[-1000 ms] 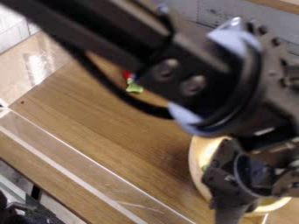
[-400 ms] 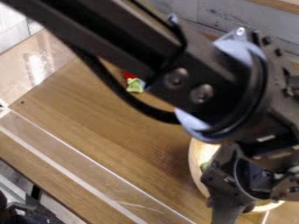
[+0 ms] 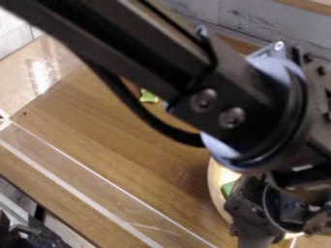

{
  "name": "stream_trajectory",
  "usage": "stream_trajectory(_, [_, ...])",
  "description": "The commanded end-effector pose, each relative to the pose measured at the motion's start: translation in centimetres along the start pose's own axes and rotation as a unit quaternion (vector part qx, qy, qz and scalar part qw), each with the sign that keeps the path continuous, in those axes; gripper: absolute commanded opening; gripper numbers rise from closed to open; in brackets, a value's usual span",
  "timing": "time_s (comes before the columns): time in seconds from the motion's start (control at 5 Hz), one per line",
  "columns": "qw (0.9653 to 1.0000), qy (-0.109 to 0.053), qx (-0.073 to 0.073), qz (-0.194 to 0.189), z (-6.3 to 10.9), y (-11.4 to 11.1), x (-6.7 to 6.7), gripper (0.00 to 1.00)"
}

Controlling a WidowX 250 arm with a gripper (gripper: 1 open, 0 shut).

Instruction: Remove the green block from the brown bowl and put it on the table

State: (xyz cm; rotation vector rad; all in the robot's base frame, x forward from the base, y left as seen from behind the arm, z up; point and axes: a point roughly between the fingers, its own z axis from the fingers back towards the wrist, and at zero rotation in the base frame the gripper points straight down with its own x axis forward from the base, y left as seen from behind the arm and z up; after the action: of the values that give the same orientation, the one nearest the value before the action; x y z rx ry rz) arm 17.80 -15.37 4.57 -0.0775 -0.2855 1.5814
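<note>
In the camera view, a black robot arm is leaning across the wooden bench, its end effector hanging over the brown bowl and hiding much of it. Whether the fingers are gripping anything or standing apart, the view is not revealing; their tips are merging with dark hardware.

The green block is showing as 1 pale patch inside the bowl, just beside the end effector, most of its length being hidden. It is apparently awaiting removal.

Trouble could be coming from a poor bite: fingers closing off-center could be letting the smooth bar slip or twist. Fingers pressing on the thick rim could be tipping or dragging the bowl, and a low lift could be catching the block on that rim.

The bowl is holding the block; any other contents are staying out of sight. Well apart from the end effector, 1 small green item is lying on the bench.
</note>
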Motion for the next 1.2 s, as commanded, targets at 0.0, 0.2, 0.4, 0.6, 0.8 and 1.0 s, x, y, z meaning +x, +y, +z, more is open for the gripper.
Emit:
stream_trajectory(0.0, [0.9988,0.023,-0.011,-0.041,-0.3,0.8,-1.1,1.00])
stream_trajectory(0.2, [0.9996,0.012,-0.007,-0.024,0.3,0.4,-0.3,0.00])
stream_trajectory(0.4, [1.0000,0.004,-0.003,-0.007,0.7,-0.1,-0.3,0.00])
stream_trajectory(0.6, [0.9999,-0.003,0.001,0.013,0.9,-0.6,-0.4,0.00])
stream_trajectory(0.8, [0.9999,-0.003,0.002,0.014,0.7,-0.6,0.2,1.00])
stream_trajectory(1.0, [0.9998,-0.007,0.007,0.016,0.4,-0.4,1.4,1.00])
